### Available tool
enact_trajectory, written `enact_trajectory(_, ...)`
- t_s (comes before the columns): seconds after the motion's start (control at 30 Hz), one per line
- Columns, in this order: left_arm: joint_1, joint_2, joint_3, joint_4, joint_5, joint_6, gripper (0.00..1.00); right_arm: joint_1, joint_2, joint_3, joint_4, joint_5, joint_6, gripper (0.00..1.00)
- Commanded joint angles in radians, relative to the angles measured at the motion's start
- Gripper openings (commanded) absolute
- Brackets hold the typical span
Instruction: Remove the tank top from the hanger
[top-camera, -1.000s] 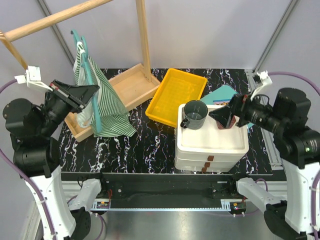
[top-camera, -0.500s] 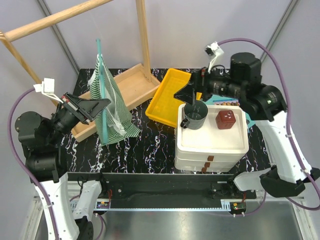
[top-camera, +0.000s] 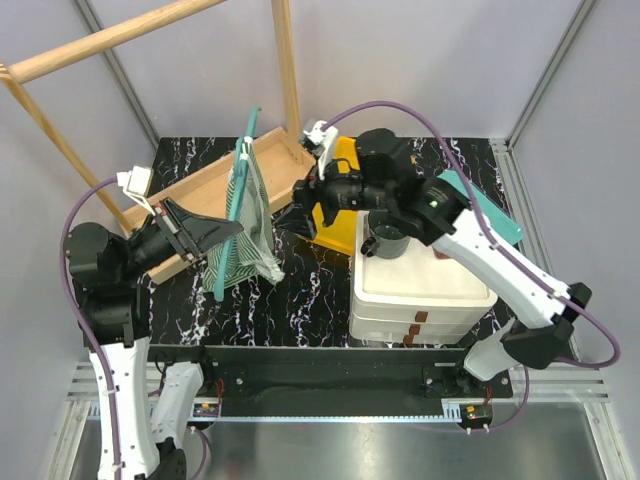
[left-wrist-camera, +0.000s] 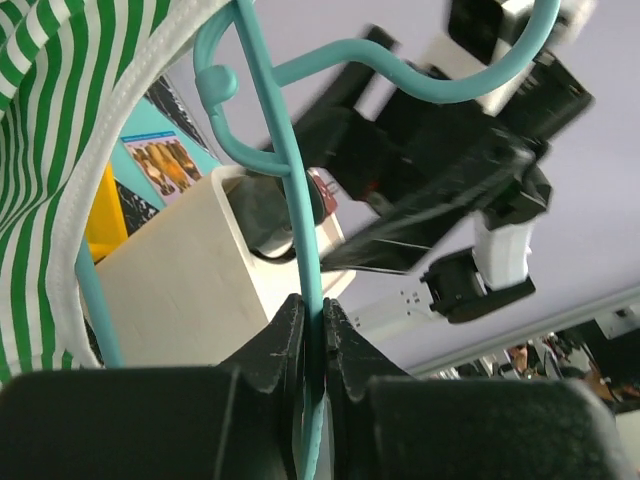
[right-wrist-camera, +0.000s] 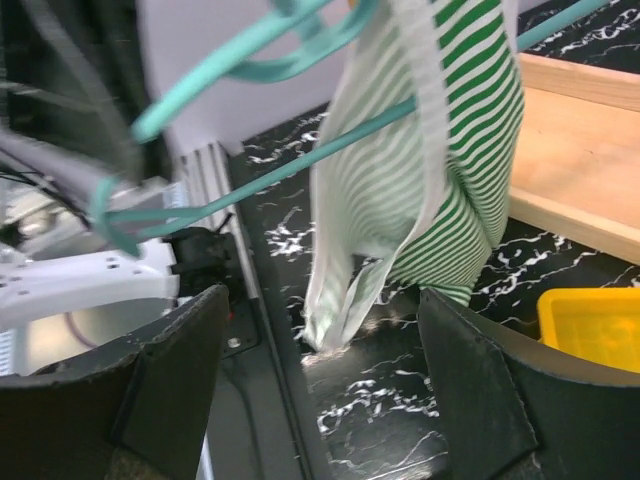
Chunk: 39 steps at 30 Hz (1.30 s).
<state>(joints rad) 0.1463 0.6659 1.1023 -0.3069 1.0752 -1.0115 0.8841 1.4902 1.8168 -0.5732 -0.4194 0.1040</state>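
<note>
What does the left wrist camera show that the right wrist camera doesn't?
Left wrist only: the left gripper shut on the hanger, with the white drawers and the right arm behind. Right wrist only: the right gripper open and facing the cloth, and the wooden tray. Both: the hanger and the striped tank top on it, the yellow bin and the marbled table.
</note>
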Motion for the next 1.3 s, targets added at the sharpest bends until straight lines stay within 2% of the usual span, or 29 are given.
enact_trajectory(0.0, -0.045, -0.051, -0.031, 0.117, 0.066, -0.006, 0.00, 0.010, 0.042, -0.017, 0.111, 0.073, -0.098, 0.83)
enact_trajectory(0.27, -0.083, -0.081, -0.065, 0.121, 0.081, -0.009, 0.00, 0.012, 0.038, -0.128, 0.343, 0.087, -0.135, 0.80)
enact_trajectory(0.5, -0.114, -0.081, -0.053, 0.127, 0.089, -0.007, 0.00, 0.010, 0.021, -0.212, 0.509, 0.088, -0.110, 0.66)
enact_trajectory(0.6, -0.125, -0.080, -0.052, 0.129, 0.094, -0.006, 0.00, 0.012, 0.033, -0.217, 0.536, 0.080, -0.060, 0.56)
enact_trajectory(0.63, -0.126, -0.078, -0.051, 0.130, 0.094, -0.004, 0.00, 0.012, 0.035, -0.214, 0.536, 0.080, -0.052, 0.49)
enact_trajectory(0.83, -0.136, -0.068, -0.044, 0.130, 0.094, 0.001, 0.00, 0.010, -0.004, -0.226, 0.539, 0.111, -0.035, 0.33)
enact_trajectory(0.87, -0.137, -0.068, -0.045, 0.132, 0.094, 0.001, 0.00, 0.012, -0.008, -0.226, 0.539, 0.119, -0.032, 0.28)
enact_trajectory(0.97, -0.142, -0.068, -0.047, 0.130, 0.094, 0.001, 0.00, 0.010, -0.022, -0.218, 0.542, 0.149, -0.013, 0.22)
enact_trajectory(1.17, -0.164, -0.065, -0.041, 0.120, 0.098, 0.010, 0.00, 0.010, -0.027, -0.185, 0.529, 0.220, 0.068, 0.03)
enact_trajectory(1.2, -0.169, -0.063, -0.039, 0.118, 0.097, 0.013, 0.00, 0.010, -0.030, -0.172, 0.521, 0.269, 0.083, 0.01)
enact_trajectory(1.27, -0.183, -0.058, -0.032, 0.101, 0.100, 0.030, 0.00, 0.010, -0.030, -0.153, 0.481, 0.333, 0.094, 0.00)
